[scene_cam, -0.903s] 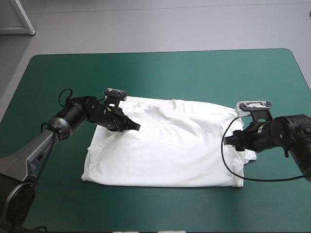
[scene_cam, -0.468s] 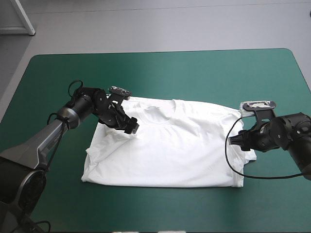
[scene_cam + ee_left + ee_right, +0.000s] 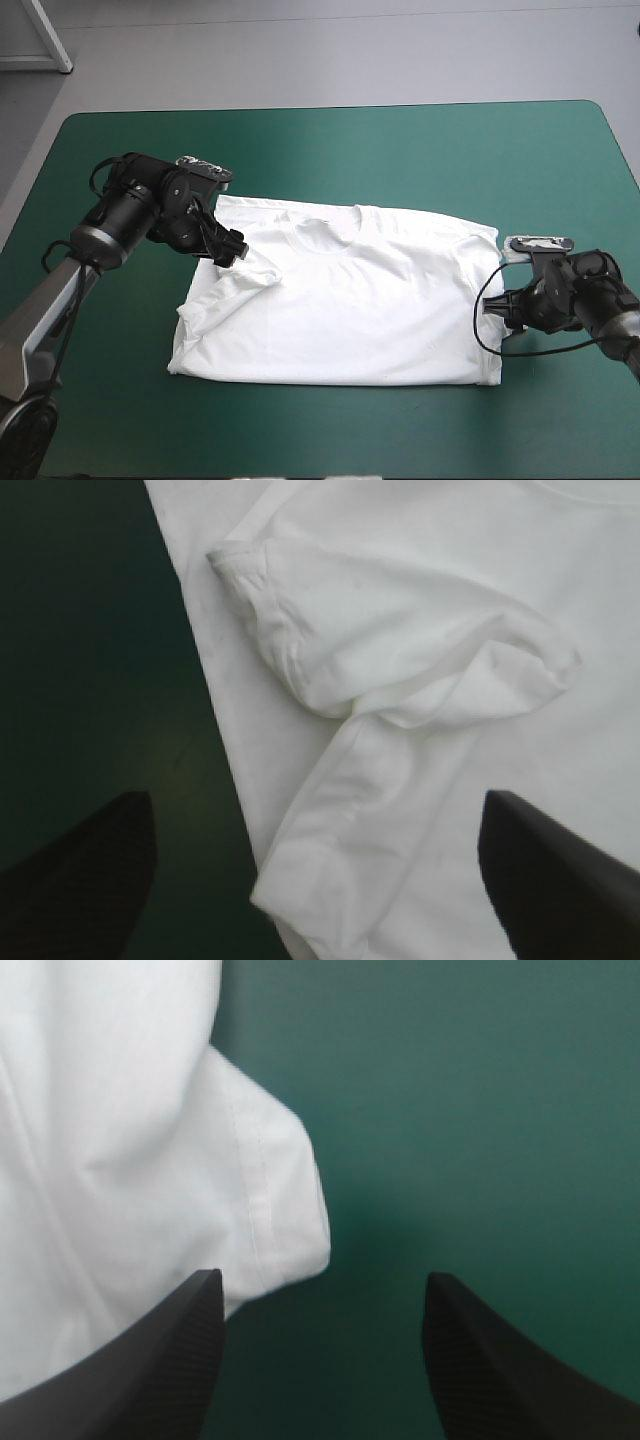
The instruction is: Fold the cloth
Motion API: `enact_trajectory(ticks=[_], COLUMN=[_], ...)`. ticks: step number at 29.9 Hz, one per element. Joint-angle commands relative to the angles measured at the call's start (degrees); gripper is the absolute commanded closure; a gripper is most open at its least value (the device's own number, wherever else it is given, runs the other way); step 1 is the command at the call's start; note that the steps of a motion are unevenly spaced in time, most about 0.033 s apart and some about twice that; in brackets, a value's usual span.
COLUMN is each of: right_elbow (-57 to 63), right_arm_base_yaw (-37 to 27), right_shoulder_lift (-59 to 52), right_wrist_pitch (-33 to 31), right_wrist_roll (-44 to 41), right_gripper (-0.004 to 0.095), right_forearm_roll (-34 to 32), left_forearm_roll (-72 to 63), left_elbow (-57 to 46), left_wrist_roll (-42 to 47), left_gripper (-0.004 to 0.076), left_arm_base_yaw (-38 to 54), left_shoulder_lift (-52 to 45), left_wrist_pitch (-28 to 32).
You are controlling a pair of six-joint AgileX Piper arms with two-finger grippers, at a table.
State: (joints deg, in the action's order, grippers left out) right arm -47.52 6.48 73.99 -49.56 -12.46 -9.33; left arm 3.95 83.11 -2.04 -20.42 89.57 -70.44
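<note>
The white T-shirt (image 3: 350, 300) lies spread flat at the middle of the table, collar toward the far edge. Its left sleeve (image 3: 255, 272) is folded in over the body in a loose crease. My left gripper (image 3: 228, 252) hovers at that shoulder, open. In the left wrist view the folded sleeve (image 3: 400, 650) lies ahead of the gripper (image 3: 315, 880), with nothing between the black fingers. My right gripper (image 3: 495, 308) stands open at the shirt's right edge. In the right wrist view the right sleeve's corner (image 3: 250, 1190) lies beside one finger of the gripper (image 3: 322, 1350), not held.
The teal-green cover (image 3: 400, 150) shows on every side of the shirt, widest toward the right edge and the left edge. The shirt's hem runs well in from the table's near edge.
My left gripper has opened and let go of the left sleeve, which now lies on the shirt's body, and it has drawn back toward the left. The right gripper has backed away slightly to the right.
</note>
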Motion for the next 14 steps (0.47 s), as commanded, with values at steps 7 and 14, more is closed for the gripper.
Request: enact_trajectory(ticks=[7, 14], right_elbow=[-1.24, -1.24], right_arm_base_yaw=[-2.08, -2.08], right_shoulder_lift=[8.63, 10.31], right_wrist_pitch=[6.86, 8.16], right_wrist_roll=[1.18, 1.18], right_gripper=[0.0370, 0.0745], right_forearm_roll=[2.38, 2.69], left_forearm_roll=[0.41, 0.50], left_elbow=[0.53, 0.53], left_wrist_roll=[2.54, 2.65], left_gripper=[0.0087, 0.0088], left_arm_base_yaw=[-0.22, -0.22], left_shoulder_lift=[-9.54, -9.96], left_wrist_pitch=[-1.06, 0.06])
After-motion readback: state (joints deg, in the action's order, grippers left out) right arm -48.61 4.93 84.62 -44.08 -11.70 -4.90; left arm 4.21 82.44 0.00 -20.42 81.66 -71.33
